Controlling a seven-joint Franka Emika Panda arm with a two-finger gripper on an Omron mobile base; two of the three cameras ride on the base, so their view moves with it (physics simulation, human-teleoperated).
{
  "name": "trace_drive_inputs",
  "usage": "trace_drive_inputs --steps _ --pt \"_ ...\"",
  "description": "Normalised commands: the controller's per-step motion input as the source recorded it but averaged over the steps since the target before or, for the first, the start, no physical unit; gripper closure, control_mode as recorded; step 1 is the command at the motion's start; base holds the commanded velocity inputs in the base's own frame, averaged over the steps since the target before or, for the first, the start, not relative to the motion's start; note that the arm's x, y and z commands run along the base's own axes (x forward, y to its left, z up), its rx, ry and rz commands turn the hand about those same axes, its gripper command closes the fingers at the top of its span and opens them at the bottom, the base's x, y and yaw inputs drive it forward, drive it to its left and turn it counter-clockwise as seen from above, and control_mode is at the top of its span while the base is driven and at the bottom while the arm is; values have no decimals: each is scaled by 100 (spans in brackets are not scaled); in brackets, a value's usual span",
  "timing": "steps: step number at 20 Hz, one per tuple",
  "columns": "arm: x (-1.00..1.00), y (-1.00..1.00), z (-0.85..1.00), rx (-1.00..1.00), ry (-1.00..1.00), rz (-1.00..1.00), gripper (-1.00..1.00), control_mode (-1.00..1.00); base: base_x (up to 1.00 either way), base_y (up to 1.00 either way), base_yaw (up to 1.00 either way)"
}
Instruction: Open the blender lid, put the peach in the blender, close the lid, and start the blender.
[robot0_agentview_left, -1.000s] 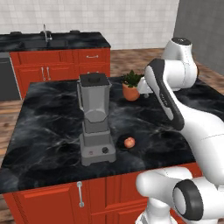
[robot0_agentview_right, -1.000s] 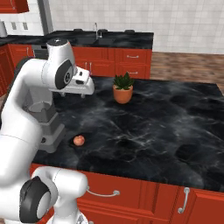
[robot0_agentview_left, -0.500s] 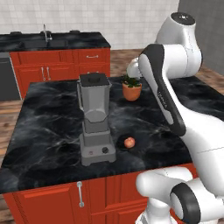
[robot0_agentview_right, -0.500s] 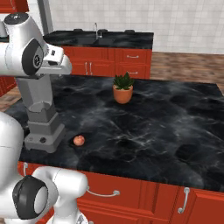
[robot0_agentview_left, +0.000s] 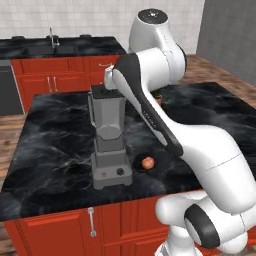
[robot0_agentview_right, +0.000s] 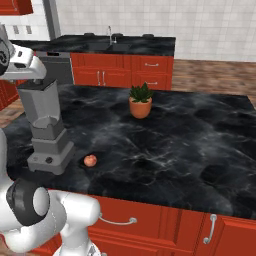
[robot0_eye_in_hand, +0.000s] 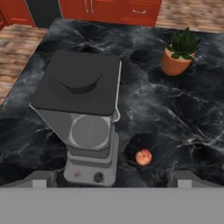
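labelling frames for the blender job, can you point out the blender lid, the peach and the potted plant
blender lid (robot0_eye_in_hand: 76, 85), hand view, on its flat dark top
peach (robot0_eye_in_hand: 143, 156), hand view, middle of the fruit
potted plant (robot0_agentview_right: 140, 108), right base view, on the terracotta pot's side

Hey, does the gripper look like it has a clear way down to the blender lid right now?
Probably yes. The open gripper hangs above the blender lid, which sits flat on the jar with nothing between them.

Black marble island (robot0_agentview_right: 190, 135), red cabinets (robot0_agentview_right: 145, 70) (silver handles), white tiled wall (robot0_agentview_right: 165, 20), wood floor (robot0_agentview_right: 210, 77).
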Motion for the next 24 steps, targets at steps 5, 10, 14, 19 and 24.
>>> trace_drive_inputs --steps 5,10,14,19,24 --pt "46 59 0 -2 3 0 -100 -100 0 0 0" --pt "57 1 -9 3 4 5 -100 -100 0 0 0" --pt "49 1 -15 2 5 4 -100 -100 0 0 0" --pt "33 18 -15 0 6 0 -100 -100 0 0 0" --pt "25 16 -16 0 3 0 -100 -100 0 0 0"
